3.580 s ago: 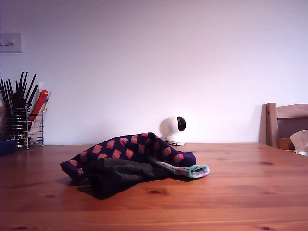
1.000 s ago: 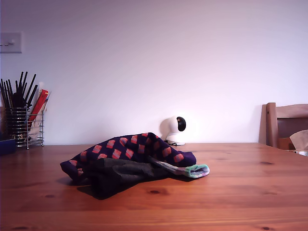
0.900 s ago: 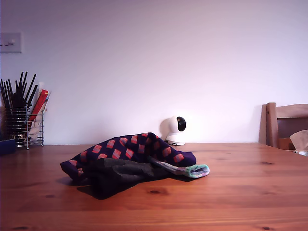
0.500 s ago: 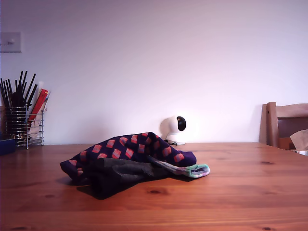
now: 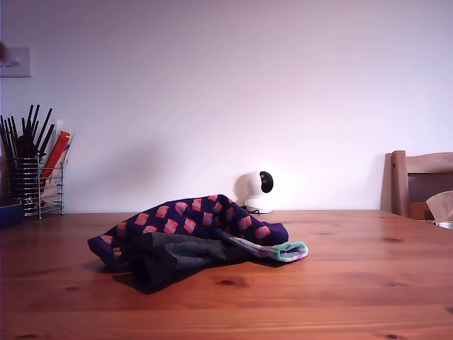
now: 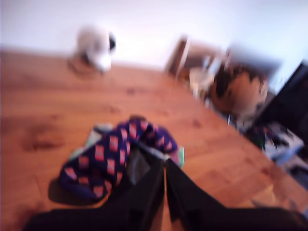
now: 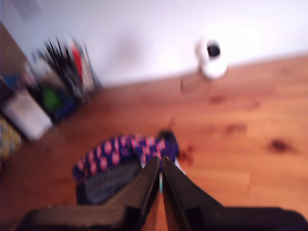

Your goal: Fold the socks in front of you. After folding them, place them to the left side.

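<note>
The socks lie in one heap on the wooden table [image 5: 354, 283]. A navy-purple sock with pink-red blocks [image 5: 191, 221] drapes over a dark grey sock [image 5: 173, 256], and a mint and pink cuff [image 5: 287, 251] pokes out toward the exterior view's right. Only a small tip of an arm shows in the exterior view, at the upper left edge. Both wrist views are blurred. My first gripper [image 6: 165, 168] hangs above the heap with its fingers together, the navy sock [image 6: 103, 159] beyond them. My second gripper [image 7: 160, 166] is likewise shut and holds nothing, over the navy sock [image 7: 122, 151] and the grey sock [image 7: 103, 185].
A small white camera [image 5: 259, 191] stands behind the heap by the wall. A wire holder of black utensils [image 5: 32, 180] sits at the exterior view's left. A wooden chair [image 5: 421, 184] stands at that view's right. Blurred clutter [image 6: 240, 91] lies past the table edge.
</note>
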You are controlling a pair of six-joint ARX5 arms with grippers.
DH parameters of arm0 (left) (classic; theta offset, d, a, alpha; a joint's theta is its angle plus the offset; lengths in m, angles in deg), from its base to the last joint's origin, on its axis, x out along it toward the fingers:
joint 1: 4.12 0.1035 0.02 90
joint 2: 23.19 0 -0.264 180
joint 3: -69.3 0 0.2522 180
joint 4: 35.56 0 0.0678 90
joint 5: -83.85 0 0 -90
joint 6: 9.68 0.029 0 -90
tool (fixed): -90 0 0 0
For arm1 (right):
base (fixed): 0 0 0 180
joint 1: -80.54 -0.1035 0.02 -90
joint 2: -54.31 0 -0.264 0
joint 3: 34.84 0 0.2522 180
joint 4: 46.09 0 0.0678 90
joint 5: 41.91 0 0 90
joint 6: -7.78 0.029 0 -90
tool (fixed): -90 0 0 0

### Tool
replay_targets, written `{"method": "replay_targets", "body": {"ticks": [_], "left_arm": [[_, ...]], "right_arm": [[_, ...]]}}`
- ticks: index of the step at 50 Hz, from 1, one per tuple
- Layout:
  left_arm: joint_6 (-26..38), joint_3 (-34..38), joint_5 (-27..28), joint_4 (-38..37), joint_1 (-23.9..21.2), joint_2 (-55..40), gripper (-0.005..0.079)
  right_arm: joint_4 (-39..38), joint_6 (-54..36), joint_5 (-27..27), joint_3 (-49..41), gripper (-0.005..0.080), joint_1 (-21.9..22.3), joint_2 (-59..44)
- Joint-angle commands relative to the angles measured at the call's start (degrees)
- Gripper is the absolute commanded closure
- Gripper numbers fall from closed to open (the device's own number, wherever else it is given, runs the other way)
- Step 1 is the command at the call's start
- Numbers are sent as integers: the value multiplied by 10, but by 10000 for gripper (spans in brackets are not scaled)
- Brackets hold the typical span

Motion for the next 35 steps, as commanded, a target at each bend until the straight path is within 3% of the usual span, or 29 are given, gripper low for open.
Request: {"method": "replay_targets", "body": {"ticks": [1, 11, 28, 32, 35], "left_arm": [[9, -21, 0, 3, -6, -48, 761], [9, -72, 2, 0, -15, -184, 761], [42, -130, -8, 1, -47, -329, 761], [53, -143, -13, 1, -57, -365, 745], [61, -153, -24, 2, -64, -391, 697]], "right_arm": [[6, -13, 7, 27, 764, -15, -50], [20, -26, 10, 111, 764, -64, -214], [22, -46, 10, 219, 758, -125, -445], [22, -48, 10, 243, 671, -137, -495], [22, -48, 10, 263, 559, -144, -528]]}}
